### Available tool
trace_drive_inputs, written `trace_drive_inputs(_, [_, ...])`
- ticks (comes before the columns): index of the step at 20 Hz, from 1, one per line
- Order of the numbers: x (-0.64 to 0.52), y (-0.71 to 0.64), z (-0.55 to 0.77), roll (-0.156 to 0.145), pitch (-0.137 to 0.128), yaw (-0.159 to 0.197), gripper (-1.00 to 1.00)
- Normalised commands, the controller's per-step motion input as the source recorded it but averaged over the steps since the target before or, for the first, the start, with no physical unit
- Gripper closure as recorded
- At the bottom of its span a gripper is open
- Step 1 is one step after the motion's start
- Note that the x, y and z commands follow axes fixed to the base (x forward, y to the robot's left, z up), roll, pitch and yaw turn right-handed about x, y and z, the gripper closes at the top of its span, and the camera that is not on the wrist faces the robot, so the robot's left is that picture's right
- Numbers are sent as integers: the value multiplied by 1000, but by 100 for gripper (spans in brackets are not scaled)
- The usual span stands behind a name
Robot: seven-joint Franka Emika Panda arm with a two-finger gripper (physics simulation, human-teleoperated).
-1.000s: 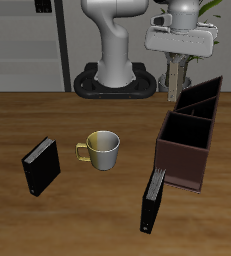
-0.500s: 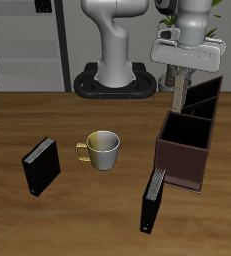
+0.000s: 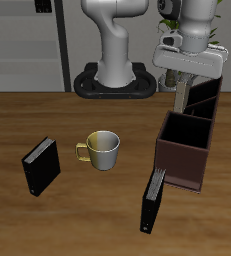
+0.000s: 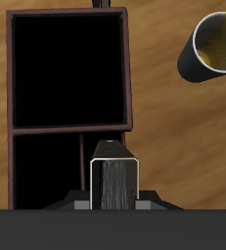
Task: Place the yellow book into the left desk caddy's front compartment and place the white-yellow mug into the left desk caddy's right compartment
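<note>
Grey-tan book: the yellow book [image 3: 178,92] hangs upright, pinched between the fingers of the gripper [image 3: 179,84].
Position: above the left desk caddy [image 3: 188,135], over its compartments.
Wrist view: book's edge [image 4: 114,174] over a dark compartment.
Mug: the white-yellow mug [image 3: 101,149] stands on the table [image 3: 87,215], apart from the caddy.

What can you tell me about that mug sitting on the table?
The white-yellow mug stands upright on the wooden table, its mouth open upward and nothing visible inside. Its body looks cream-white and glossy like ceramic, the inside yellowish, and a yellow handle sticks out sideways toward a black book. Nothing touches it but the table; the gripper is over at the caddy.
</note>
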Motion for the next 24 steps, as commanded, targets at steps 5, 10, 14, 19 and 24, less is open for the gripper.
trace_drive_inputs(5, [-68,121,-208,29,43,2,100])
trace_drive_inputs(10, [-23,62,-94,14,15,6,100])
trace_drive_inputs(14, [46,17,-112,-4,7,14,100])
trace_drive_inputs(19, [6,0,-62,2,1,15,100])
trace_drive_inputs(24, [35,38,-136,8,25,8,100])
